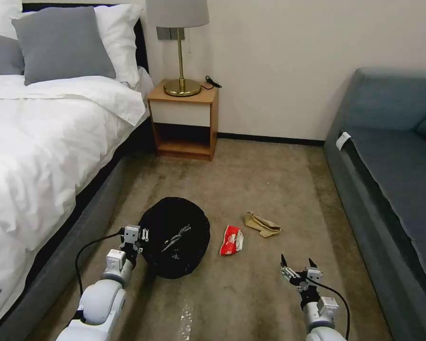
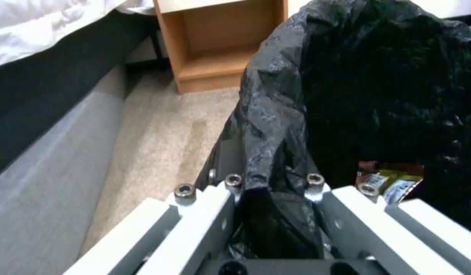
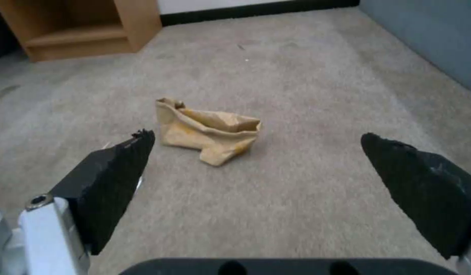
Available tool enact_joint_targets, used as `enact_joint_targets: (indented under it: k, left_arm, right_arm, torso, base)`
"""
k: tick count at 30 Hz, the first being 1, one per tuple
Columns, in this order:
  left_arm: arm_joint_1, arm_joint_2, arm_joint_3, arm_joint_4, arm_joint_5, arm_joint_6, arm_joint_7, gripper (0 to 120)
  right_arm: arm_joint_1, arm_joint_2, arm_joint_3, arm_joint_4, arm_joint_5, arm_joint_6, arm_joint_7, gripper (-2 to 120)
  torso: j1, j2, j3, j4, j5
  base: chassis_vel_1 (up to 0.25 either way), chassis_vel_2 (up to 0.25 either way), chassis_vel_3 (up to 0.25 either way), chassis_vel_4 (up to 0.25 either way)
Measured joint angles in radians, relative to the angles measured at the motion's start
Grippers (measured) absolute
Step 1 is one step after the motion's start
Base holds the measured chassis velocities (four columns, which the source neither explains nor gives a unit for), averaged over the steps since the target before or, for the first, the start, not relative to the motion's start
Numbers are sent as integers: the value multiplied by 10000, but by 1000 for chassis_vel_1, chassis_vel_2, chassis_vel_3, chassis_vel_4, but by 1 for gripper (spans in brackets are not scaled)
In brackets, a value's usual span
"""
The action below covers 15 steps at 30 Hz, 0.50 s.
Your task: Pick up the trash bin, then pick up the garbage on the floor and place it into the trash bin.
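The trash bin [image 1: 175, 222], lined with a glossy black bag [image 2: 378, 84], is at the lower left of the head view with its mouth tipped toward me. My left gripper [image 1: 139, 235] [image 2: 271, 187] is shut on its rim and bag edge. A yellow-silver wrapper [image 2: 393, 182] lies inside the bin. On the carpet to the bin's right lie a red-white packet [image 1: 232, 240] and crumpled tan paper [image 1: 262, 224] [image 3: 207, 131]. My right gripper [image 1: 297, 263] [image 3: 256, 136] is open and holds nothing. It hovers well short of the tan paper and is not touching it.
A bed [image 1: 42, 142] with a dark base runs along the left. A wooden nightstand [image 1: 183, 121] with a lamp [image 1: 180, 47] stands at the back wall. A grey sofa [image 1: 393, 180] lines the right. Open carpet [image 1: 251, 293] lies between them.
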State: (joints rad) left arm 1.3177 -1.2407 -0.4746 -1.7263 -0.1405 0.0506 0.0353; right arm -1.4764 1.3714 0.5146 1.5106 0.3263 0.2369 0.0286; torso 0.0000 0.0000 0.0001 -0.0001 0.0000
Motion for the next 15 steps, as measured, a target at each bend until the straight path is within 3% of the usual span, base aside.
enact_joint_targets:
  k: [15]
  left_arm:
    - [-96, 87, 71, 118, 0, 9, 46, 4]
  right_arm:
    - [-15, 40, 44, -41, 31, 24, -23, 100]
  torso:
    - [0, 0, 0, 1, 0]
  base:
    - [-98, 102, 105, -104]
